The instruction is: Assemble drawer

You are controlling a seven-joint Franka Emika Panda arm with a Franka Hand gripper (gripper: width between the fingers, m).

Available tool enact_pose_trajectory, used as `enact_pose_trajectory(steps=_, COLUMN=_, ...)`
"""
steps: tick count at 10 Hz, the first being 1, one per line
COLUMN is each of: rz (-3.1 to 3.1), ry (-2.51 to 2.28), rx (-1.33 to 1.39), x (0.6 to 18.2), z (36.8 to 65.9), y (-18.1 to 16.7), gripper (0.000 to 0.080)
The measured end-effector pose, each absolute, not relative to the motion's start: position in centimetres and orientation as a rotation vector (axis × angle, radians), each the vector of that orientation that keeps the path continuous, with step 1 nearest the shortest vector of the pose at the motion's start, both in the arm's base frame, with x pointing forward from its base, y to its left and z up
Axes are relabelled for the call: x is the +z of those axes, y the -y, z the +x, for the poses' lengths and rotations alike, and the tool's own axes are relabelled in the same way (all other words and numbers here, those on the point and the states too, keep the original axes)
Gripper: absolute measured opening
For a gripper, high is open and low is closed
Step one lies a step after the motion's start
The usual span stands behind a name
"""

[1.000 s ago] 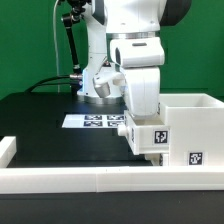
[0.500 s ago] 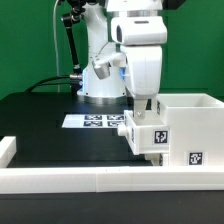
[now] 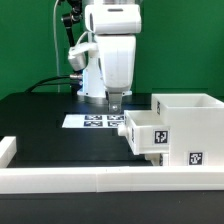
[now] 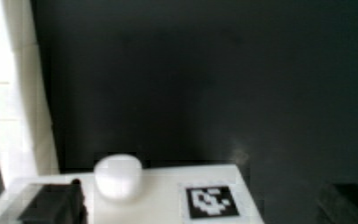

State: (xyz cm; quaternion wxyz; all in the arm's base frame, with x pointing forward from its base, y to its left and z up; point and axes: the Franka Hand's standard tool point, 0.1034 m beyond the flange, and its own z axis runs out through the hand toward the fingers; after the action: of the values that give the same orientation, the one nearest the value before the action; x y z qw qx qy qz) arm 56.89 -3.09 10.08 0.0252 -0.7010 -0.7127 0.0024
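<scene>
My end effector [image 3: 116, 100] hangs wide open and empty (nothing between the fingers), so the small white plastic tray [image 3: 146, 132] below it rests free, partly inside the white boxy housing [image 3: 190, 125].

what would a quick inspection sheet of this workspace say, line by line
surface: black table, with the marker board lying flat on it.
job's things: white drawer housing at the exterior view's right; a small tray with a marker tag sticks out of its side; a rounded knob shows in the wrist view.
clutter: nothing seen.
grippers: gripper open, holding nothing, above the table just beside the tray.
cables: black cable running along behind the arm.
surroundings: green backdrop; long white rail along the table's near edge.
</scene>
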Motion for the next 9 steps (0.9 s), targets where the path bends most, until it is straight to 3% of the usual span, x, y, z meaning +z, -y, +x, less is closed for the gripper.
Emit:
enact_pose_trajectory(steps=3, rz=-2.144, ry=2.21, rx=-0.002, x=9.8, z=56.7, y=3.7, gripper=0.0649)
enact_pose_trajectory(steps=5, rz=-2.059, ry=2.16, rx=-0.081, x=7.4, z=57.4, y=4.3, gripper=0.0649)
enact_pose_trajectory(steps=9, rz=-2.017, ry=2.141, rx=-0.14, x=6.5, z=59.1, y=3.4, gripper=0.0649)
